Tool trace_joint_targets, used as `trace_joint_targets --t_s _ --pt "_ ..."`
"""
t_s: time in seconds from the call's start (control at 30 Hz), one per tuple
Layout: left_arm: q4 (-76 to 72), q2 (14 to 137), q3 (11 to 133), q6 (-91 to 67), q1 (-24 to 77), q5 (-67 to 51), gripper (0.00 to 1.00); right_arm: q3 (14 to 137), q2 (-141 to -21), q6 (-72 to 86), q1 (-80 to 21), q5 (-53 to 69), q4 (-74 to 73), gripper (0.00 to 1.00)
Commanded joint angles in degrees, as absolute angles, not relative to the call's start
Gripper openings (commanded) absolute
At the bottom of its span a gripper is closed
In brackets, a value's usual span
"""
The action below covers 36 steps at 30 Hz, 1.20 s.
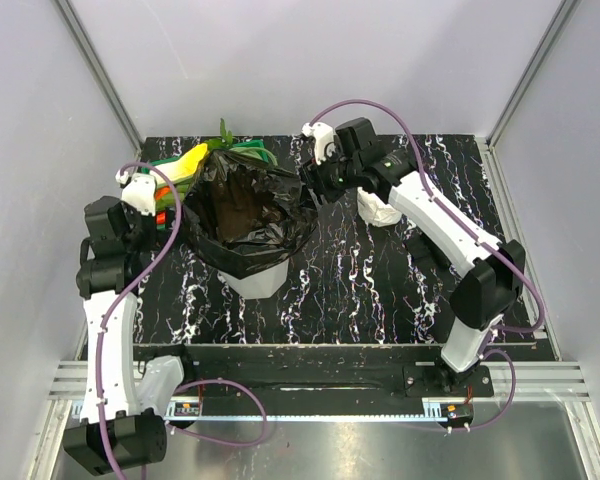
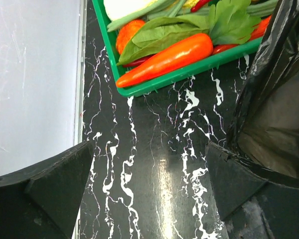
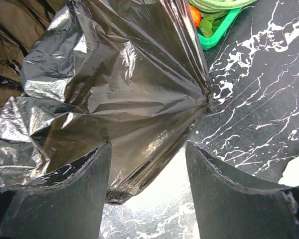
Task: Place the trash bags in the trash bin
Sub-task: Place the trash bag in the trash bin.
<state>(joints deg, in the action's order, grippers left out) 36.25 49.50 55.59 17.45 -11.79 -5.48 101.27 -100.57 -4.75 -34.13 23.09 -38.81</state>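
Note:
The black trash bag point(image 1: 245, 205) lines the white trash bin point(image 1: 255, 282), its glossy film folded outward over the rim with the mouth spread wide. My right gripper point(image 1: 312, 185) hovers at the bag's right edge. In the right wrist view its jaws point(image 3: 147, 169) stand open, and a hanging fold of the bag point(image 3: 114, 89) lies between them, close to the left finger point(image 3: 74, 194) and not pinched. My left gripper point(image 1: 165, 222) is raised beside the bin's left side and wide open point(image 2: 149, 191) over bare table. The bag point(image 2: 279, 99) brushes its right finger point(image 2: 234, 184).
A green basket point(image 1: 170, 165) of toy vegetables stands behind the bin at the back left and shows close ahead of the left gripper point(image 2: 189, 69). A white roll of plastic point(image 1: 380, 210) lies under the right arm. The enclosure wall runs along the table's left edge point(image 2: 82, 74).

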Motion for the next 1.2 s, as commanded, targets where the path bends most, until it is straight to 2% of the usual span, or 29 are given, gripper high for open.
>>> trace_joint_targets --t_s 0.0,0.2,0.4,0.83,1.17 --pt "31.3 47.8 58.3 14.7 -12.2 -6.7 0.99 101.3 -101.3 -4.6 -34.1 23.1 -35.7 0.66" --pt "33.1 48.4 60.0 12.0 -12.5 -12.8 0.99 100.7 -102.2 -4.4 -34.2 24.6 -35.6 0.66" --pt "31.1 48.9 55.6 10.8 -12.4 -20.6 0.99 100.9 -102.6 -4.5 -34.2 26.6 -35.5 0.65" --pt "29.3 50.2 48.5 13.4 -12.2 -24.0 0.99 97.7 -102.7 -5.4 -34.5 28.2 -33.5 0.64" --pt "26.8 52.8 45.5 15.6 -11.6 -25.6 0.99 94.2 -101.7 -9.7 -38.3 23.9 -32.4 0.63"
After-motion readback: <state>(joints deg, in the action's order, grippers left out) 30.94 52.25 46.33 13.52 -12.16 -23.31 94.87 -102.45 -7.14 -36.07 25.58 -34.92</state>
